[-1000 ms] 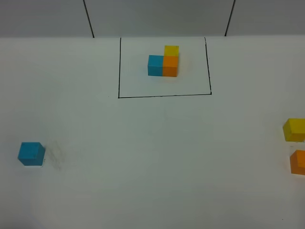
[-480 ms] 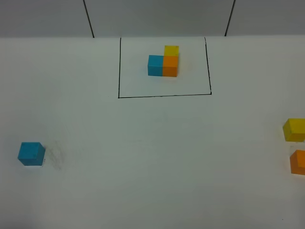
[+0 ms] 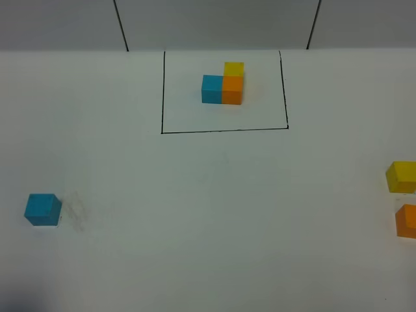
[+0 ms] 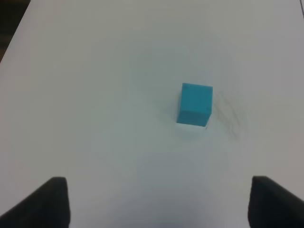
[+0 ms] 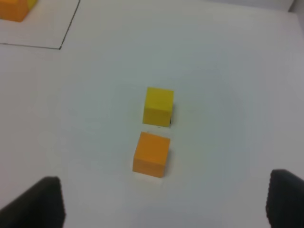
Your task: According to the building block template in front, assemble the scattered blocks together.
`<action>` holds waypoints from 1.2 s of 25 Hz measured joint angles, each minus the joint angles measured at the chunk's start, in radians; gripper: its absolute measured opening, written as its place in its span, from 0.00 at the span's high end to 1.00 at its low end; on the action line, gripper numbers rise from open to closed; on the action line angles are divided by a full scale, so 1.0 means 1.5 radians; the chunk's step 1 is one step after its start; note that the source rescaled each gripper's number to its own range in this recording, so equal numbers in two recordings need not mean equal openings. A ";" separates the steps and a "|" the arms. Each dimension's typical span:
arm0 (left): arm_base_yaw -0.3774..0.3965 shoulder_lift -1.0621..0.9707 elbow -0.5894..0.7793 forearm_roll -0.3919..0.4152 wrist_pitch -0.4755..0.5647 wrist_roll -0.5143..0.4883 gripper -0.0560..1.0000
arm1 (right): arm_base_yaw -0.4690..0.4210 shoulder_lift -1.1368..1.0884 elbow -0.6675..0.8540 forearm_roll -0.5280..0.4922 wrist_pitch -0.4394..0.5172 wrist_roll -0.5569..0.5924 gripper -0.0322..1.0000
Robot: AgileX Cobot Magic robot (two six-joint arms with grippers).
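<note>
Left end effector (image 4: 159,202) and right end effector (image 5: 164,202) both hang spread wide, empty.

The high camera sits off my arms, looking steeply down on the table (image 3: 208,214) from well back. My left wrist camera looks over my left gripper (image 4: 159,199), near the blue cube (image 4: 194,103) ahead of the jaws, which the high view shares. My right wrist camera, over my right gripper (image 5: 164,202), shares the yellow cube (image 5: 158,105) and orange cube (image 5: 151,154).
</note>
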 joint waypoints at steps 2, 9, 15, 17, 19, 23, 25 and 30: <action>0.000 0.084 -0.029 -0.002 -0.005 -0.002 0.16 | 0.000 0.000 0.000 0.000 0.000 0.000 0.27; 0.000 0.381 -0.134 -0.015 -0.017 -0.006 0.11 | 0.000 0.000 0.000 0.000 0.000 0.000 0.27; 0.000 0.576 -0.166 -0.015 -0.097 -0.003 0.15 | 0.000 0.000 0.000 0.000 0.000 0.000 0.27; 0.000 0.626 -0.166 -0.024 -0.116 0.006 0.16 | 0.000 0.000 0.000 0.000 0.000 0.000 0.27; 0.000 0.674 -0.166 -0.047 -0.141 0.025 0.17 | 0.000 0.000 0.000 0.000 0.000 0.000 0.27; 0.000 0.749 -0.166 -0.097 -0.186 0.064 0.19 | 0.000 0.000 0.000 0.000 0.000 0.000 0.27; 0.000 0.779 -0.166 -0.104 -0.197 0.070 0.20 | 0.000 0.000 0.000 0.000 0.000 0.000 0.27; 0.000 0.852 -0.166 -0.107 -0.233 0.074 0.20 | 0.000 0.000 0.000 0.000 0.000 0.000 0.27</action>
